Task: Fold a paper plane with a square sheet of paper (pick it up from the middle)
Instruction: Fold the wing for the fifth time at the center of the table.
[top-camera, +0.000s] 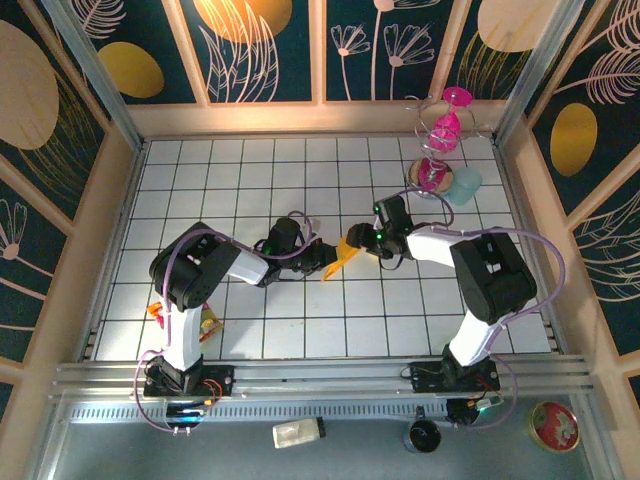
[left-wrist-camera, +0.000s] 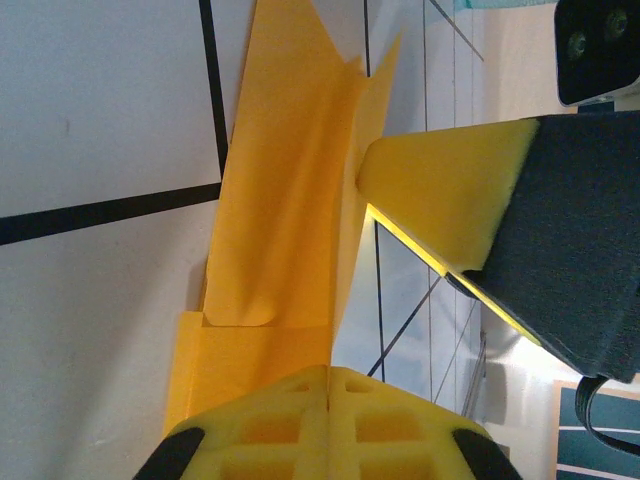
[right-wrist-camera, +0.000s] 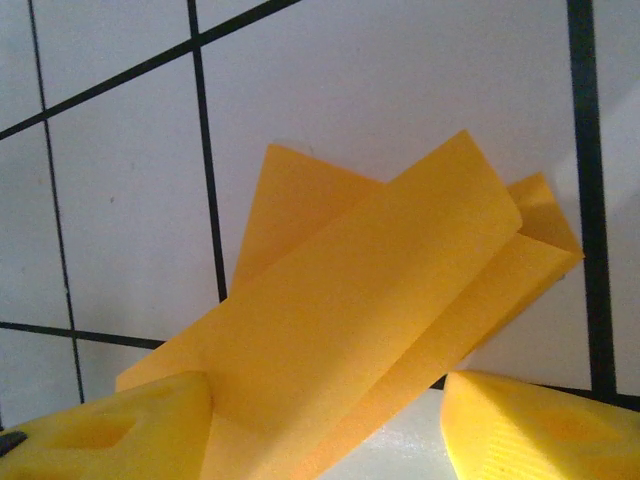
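1. Paper plane: orange-yellow sheet creased into a long narrow strip w/ overlapping flaps. We judge it part-folded, not yet a clean dart. It sits mid-bench, directly between the two pincers and low over the white grid tiles. We cannot tell whether its far end touches them.
2. L pincer: in the L wrist view its yellow fingertips meet along a seam, w/ the plane's near end running in under them. We read it as clamped on the paper. Likely reason: one fixed end anchors the stacked layers so they cannot spring open or slide.
3. R pincer: in the R wrist view its fingers stand apart at either side. The strip passes through the gap and lies against the left-hand finger, so nothing is gripped.
4. In the L wrist view one R pad sits at the plane's long edge, touching or just beside it. We judge it is placed to press a crease or take a fresh hold.
5. Opposed layout: the pincers face each other from opp. sides, so the fold line lies between them, w/ one to hold and one to work.
6. Stage (our est.): mid-fold, w/ the final wing creases not yet made. The next move needs the R jaws closed squarely on the edge.
7. Risk: the paper is thin, and a soft bulge shows near the L grip. A skewed squeeze could set a wrong crease.
8. Snack packet: beside the L arm, well apart from the work, not involved.
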